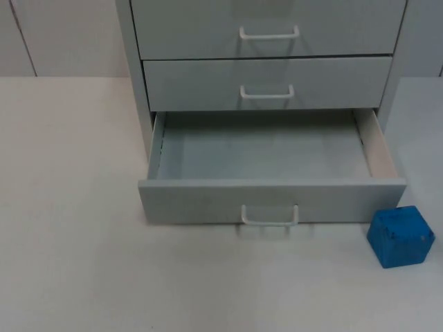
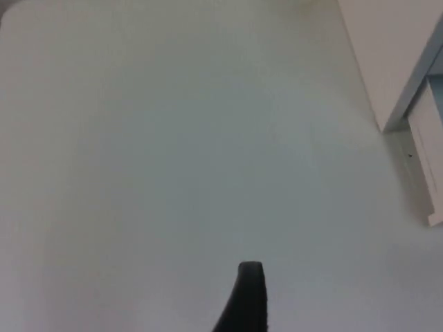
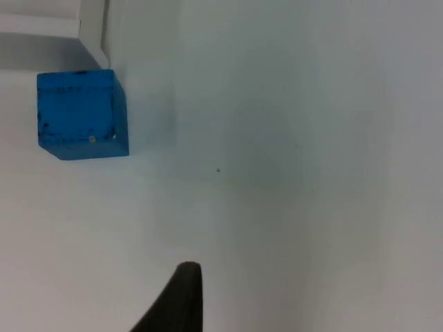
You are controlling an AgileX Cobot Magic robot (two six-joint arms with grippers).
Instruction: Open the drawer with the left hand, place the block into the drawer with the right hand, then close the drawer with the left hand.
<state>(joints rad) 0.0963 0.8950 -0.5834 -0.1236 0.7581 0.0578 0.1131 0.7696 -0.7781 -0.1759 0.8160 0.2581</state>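
The grey cabinet's bottom drawer [image 1: 208, 200] stands pulled out, its inside bare, with a white handle [image 1: 270, 217] on its front. A blue block [image 1: 400, 236] sits on the table just off the drawer's front right corner. In the right wrist view the blue block [image 3: 82, 114] lies beside the drawer's corner [image 3: 48, 24], and my right gripper [image 3: 181, 301] hangs over bare table a good way from it. My left gripper [image 2: 248, 301] hangs over bare table left of the cabinet [image 2: 387, 62], apart from it.
Two shut drawers with white handles, the middle drawer [image 1: 266, 83] and the upper drawer [image 1: 268, 28], sit above the pulled-out one. White table top [image 1: 76, 228] spreads wide to the left and in front. The grey partition wall [image 1: 62, 34] stands behind.
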